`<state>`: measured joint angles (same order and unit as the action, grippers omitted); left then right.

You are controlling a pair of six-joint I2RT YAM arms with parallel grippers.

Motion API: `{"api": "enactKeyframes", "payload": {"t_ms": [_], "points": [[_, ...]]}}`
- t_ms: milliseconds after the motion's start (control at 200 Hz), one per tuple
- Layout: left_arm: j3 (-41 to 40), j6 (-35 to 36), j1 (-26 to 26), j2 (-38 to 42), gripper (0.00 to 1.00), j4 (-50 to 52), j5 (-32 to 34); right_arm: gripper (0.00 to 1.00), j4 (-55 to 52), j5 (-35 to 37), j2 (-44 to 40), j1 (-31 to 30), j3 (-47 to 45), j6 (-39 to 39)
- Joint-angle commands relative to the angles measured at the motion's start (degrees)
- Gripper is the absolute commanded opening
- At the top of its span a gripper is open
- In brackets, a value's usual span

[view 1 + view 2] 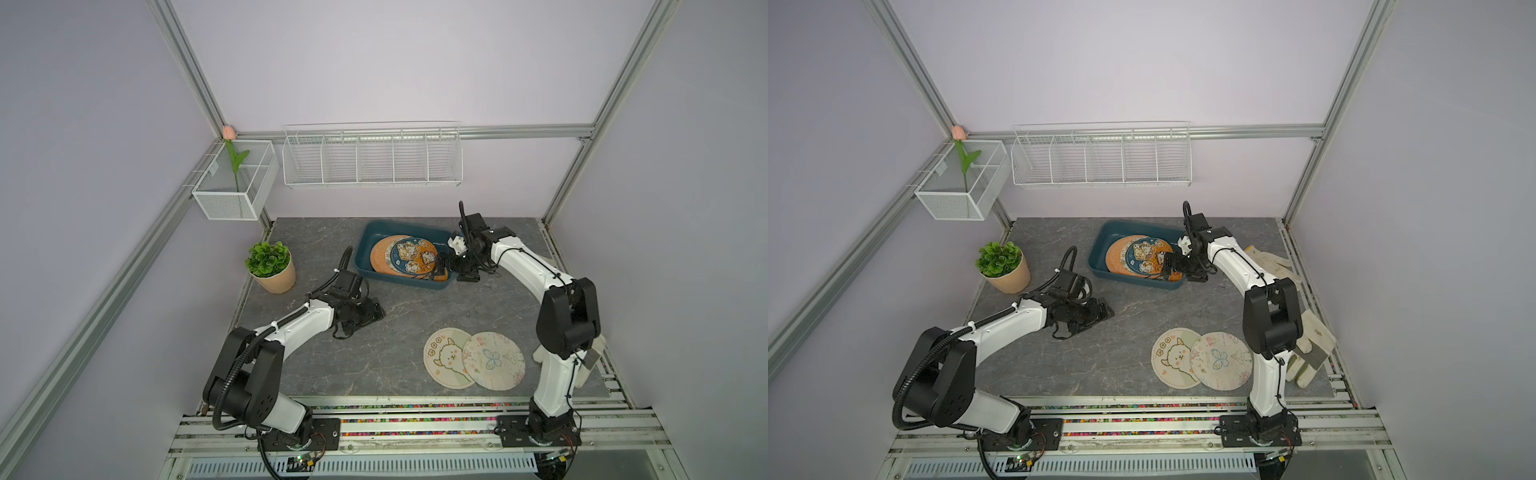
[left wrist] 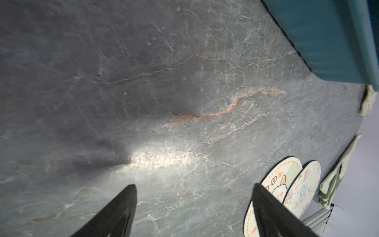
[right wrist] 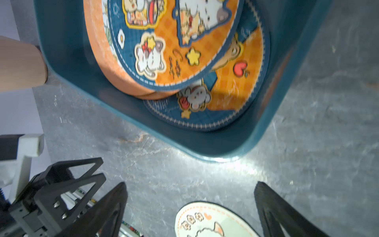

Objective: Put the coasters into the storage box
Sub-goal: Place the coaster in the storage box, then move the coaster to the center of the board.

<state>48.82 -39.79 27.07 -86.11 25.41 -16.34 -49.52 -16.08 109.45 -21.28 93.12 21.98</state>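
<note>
Coasters (image 1: 409, 257) lie stacked and overlapping inside the storage box (image 1: 365, 245) at the back of the bench (image 1: 365, 365) — orange and blue cartoon prints on top. Two more rest near the front, an alpaca coaster (image 1: 445, 358) and a butterfly coaster (image 1: 494, 360), edges overlapping. Right claw (image 1: 441, 266) hangs at the box's right end, jaws spread wide, gripping nothing. Left claw (image 2: 194, 186) sits low over bare bench — also spread wide, empty.
</note>
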Motion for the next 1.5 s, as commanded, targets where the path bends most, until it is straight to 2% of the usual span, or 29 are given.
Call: {"api": "enactKeyframes", "payload": {"t_ms": [0, 445, 890, 1280, 1495], "points": [[2.7, 1.8, 0.7, -1.4, 0.88, 0.3, -0.5, 0.96, 1.7, 0.8, -5.6, -1.2, -6.4, 2.3], [4.1, 4.1, 1.6, -3.4, 0.88, 0.2, -2.5, 0.89, 2.5, 4.1, -23.6, -8.3, -30.0, 11.9], [5.5, 6.1, 2.0, -4.4, 0.88, 1.2, -3.4, 0.88, 4.9, 7.6, -33.4, -18.7, -45.9, 24.9], [6.5, 7.1, 2.1, -5.4, 0.88, 2.4, -4.1, 0.88, 7.5, 10.8, -39.2, -26.0, -53.8, 35.5], [7.1, 7.9, 2.3, -6.0, 0.88, 3.5, -4.3, 0.88, 9.3, 11.1, -39.5, -29.5, -56.2, 39.5]]}}
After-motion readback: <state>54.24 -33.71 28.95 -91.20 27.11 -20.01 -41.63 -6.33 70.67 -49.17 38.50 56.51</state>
